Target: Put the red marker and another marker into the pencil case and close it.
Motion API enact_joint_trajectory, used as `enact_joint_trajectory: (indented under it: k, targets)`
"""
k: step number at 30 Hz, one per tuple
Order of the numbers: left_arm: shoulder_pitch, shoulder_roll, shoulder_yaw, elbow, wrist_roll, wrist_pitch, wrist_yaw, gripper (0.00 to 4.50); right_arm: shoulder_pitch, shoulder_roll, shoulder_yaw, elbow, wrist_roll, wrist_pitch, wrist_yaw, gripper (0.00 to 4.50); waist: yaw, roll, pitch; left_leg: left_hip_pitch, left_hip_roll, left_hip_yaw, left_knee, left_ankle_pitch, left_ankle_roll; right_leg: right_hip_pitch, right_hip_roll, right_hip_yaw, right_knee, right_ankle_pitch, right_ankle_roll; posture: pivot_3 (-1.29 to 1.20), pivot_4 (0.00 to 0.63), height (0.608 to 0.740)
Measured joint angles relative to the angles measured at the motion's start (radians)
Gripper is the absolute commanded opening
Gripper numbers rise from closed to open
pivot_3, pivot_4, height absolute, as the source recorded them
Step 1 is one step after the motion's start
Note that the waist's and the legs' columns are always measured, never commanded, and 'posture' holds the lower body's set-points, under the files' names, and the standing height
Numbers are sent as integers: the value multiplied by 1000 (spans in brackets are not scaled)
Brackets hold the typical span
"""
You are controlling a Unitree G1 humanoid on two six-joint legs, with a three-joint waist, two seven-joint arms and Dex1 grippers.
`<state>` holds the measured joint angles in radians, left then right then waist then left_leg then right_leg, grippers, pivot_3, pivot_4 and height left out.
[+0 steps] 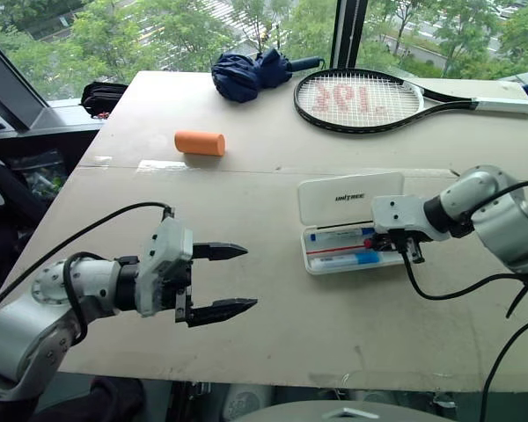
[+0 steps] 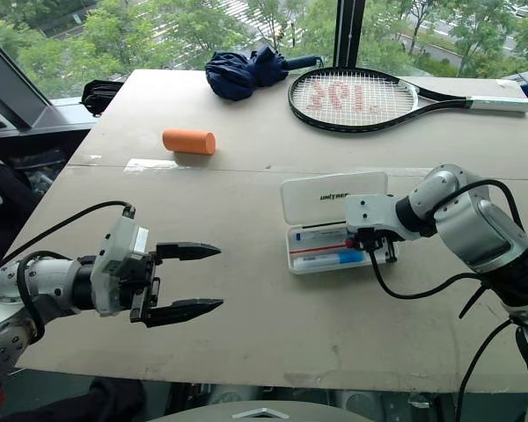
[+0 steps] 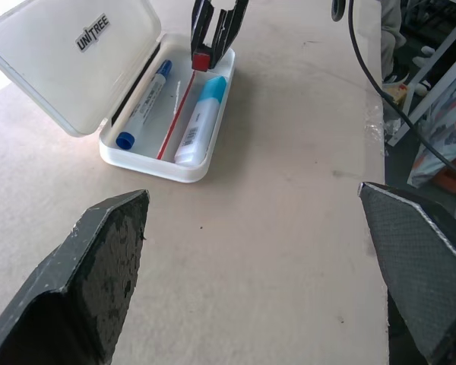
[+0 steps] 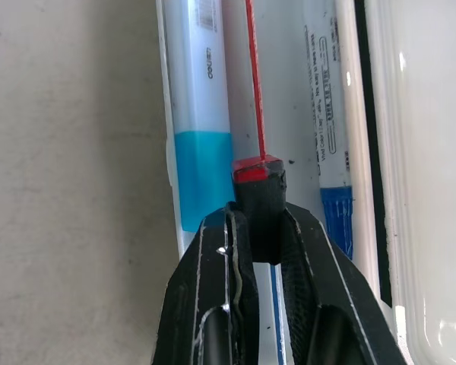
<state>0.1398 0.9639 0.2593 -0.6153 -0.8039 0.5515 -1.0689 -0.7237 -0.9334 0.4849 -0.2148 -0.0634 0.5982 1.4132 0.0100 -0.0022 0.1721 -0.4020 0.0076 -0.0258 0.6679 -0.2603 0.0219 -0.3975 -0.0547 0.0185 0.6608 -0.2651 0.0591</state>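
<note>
The white pencil case (image 1: 310, 264) lies open on the table, its lettered lid (image 1: 352, 198) tipped back. In its tray lie a blue-capped marker (image 3: 144, 103) and a marker with a light-blue end (image 3: 201, 114). Between them a thin red line runs along the tray to the red marker (image 4: 258, 169). My right gripper (image 1: 405, 251) points down over the tray's right end, shut on that marker's dark, red-tipped end. My left gripper (image 1: 251, 278) hangs wide open over bare table well to the left of the case, holding nothing.
An orange cylinder (image 1: 199, 142) lies at the back left. A tennis racket (image 1: 361, 99) and a folded dark-blue umbrella (image 1: 246, 75) lie along the far edge. A black bag (image 1: 101, 95) sits off the table's far left corner.
</note>
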Motion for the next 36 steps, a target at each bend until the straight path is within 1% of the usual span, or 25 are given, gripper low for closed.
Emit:
enact_joint_trajectory:
  k: [8, 13, 14, 15, 16, 18, 19, 20, 23, 24, 26, 28, 29, 30, 32, 34, 35, 36]
  targets:
    - [72, -31, 9, 2, 47, -64, -42, 4500, 7, -63, 4, 16, -1, -14, 35, 11, -4, 0, 0, 1, 1, 0, 0, -1, 2, 0, 0, -1, 2, 0, 0, 0, 150, 732]
    - [105, -47, 19, 12, 65, -102, -72, 4500, 31, -75, 3, 13, 6, -7, 38, 11, -6, 0, 0, 1, 1, 0, 0, -1, 2, 0, 0, -1, 2, 0, 0, 0, 150, 732]
    - [105, -49, 19, 15, 68, -109, -78, 4500, 31, -75, 3, 15, 5, -8, 38, 474, -7, 0, 0, 1, 1, -1, 0, -1, 2, 0, 0, -1, 2, 0, 0, 0, 150, 732]
    - [108, -50, 19, 18, 70, -115, -84, 4500, 31, -75, 3, 16, 2, -11, 37, 1030, -7, 0, 0, 1, 1, 0, 0, -1, 2, 0, 0, -1, 2, 0, 0, 0, 150, 732]
    - [111, -50, 20, 20, 73, -120, -87, 4500, 31, -75, 3, 19, 0, -13, 34, 1307, -7, 0, 0, 1, 1, 0, 0, -1, 2, 0, 0, -1, 2, 0, 0, 0, 150, 732]
    - [119, -53, 20, 27, 76, -132, -101, 4500, 31, -75, 3, 21, -4, -20, 28, 2352, -8, 0, 0, 1, 1, 0, 0, -1, 2, 0, 0, -1, 2, 0, 0, 0, 150, 732]
    - [125, -53, 22, 29, 77, -138, -106, 4500, 32, -75, 3, 21, -3, -20, 28, 2455, -9, 0, 0, 1, 1, 0, 0, -1, 2, 0, 0, -1, 2, 0, 0, 0, 150, 732]
    - [133, -54, 25, 30, 80, -145, -110, 4500, 38, -75, -6, 20, 6, -14, 28, 2455, -10, 0, 0, 1, 1, 0, 0, -1, 2, 0, 0, -1, 2, 0, 0, 0, 150, 732]
    - [153, -60, 28, 41, 95, -163, -122, 4500, 57, -90, -114, -3, 116, 81, 48, 2455, -10, 0, 0, 1, 1, -1, 0, -1, 2, 0, 0, -1, 2, 0, 0, 0, 150, 732]
    - [154, -62, 28, 42, 95, -166, -125, 4500, 57, -98, -147, -12, 144, 108, 52, 2182, -10, 0, 0, 1, 1, -1, 0, -1, 2, 0, 0, -1, 2, 0, 0, 0, 150, 732]
    - [158, -69, 29, 42, 97, -176, -127, 4500, 57, -101, -261, -11, 242, 222, 48, 1583, -10, 0, 0, 1, 1, -1, 0, -1, 2, 1, 0, -1, 1, 0, 0, 0, 150, 732]
    - [162, -77, 29, 43, 97, -185, -127, 4500, 53, -91, -343, 18, 311, 312, 27, 783, -10, 0, 0, 1, 1, -1, 0, -1, 2, 1, -1, -1, 1, 0, 0, 0, 150, 732]
    - [168, -82, 30, 45, 98, -188, -127, 4500, 40, -74, -383, 47, 337, 351, 2, 212, -11, 0, 0, 1, 1, -1, 0, -1, 2, 1, -1, -1, 1, 0, 0, 0, 150, 732]
    - [171, -87, 29, 49, 100, -189, -127, 4500, 14, -48, -411, 90, 351, 382, -36, 49, -15, 0, 0, 1, 1, 0, 0, -1, 2, 1, -1, -1, 2, 0, -1, 0, 150, 732]
    - [166, -93, 26, 52, 104, -191, -126, 4500, -56, 11, -432, 192, 350, 403, -118, 49, -23, 0, 0, 2, 1, 1, 0, -1, 2, 1, -1, 0, 2, 0, -1, 0, 150, 732]
    - [150, -99, 18, 57, 105, -192, -124, 4500, -171, 97, -434, 362, 324, 383, -226, 49, -29, 1, 0, 3, 2, 2, -1, -1, 2, 0, 0, 1, 2, 1, -1, 0, 150, 732]
    - [144, -101, 15, 56, 105, -192, -124, 4500, -201, 116, -432, 408, 310, 369, -256, 49, -30, 1, 0, 3, 2, 2, -1, -1, 2, 0, 0, 1, 2, 1, -1, 0, 150, 732]
    - [141, -105, 10, 62, 106, -192, -123, 4500, -282, 171, -412, 551, 275, 315, -304, 49, -32, 1, 0, 3, 2, 2, -1, -1, 2, 0, 1, 1, 3, 1, -1, 0, 150, 732]
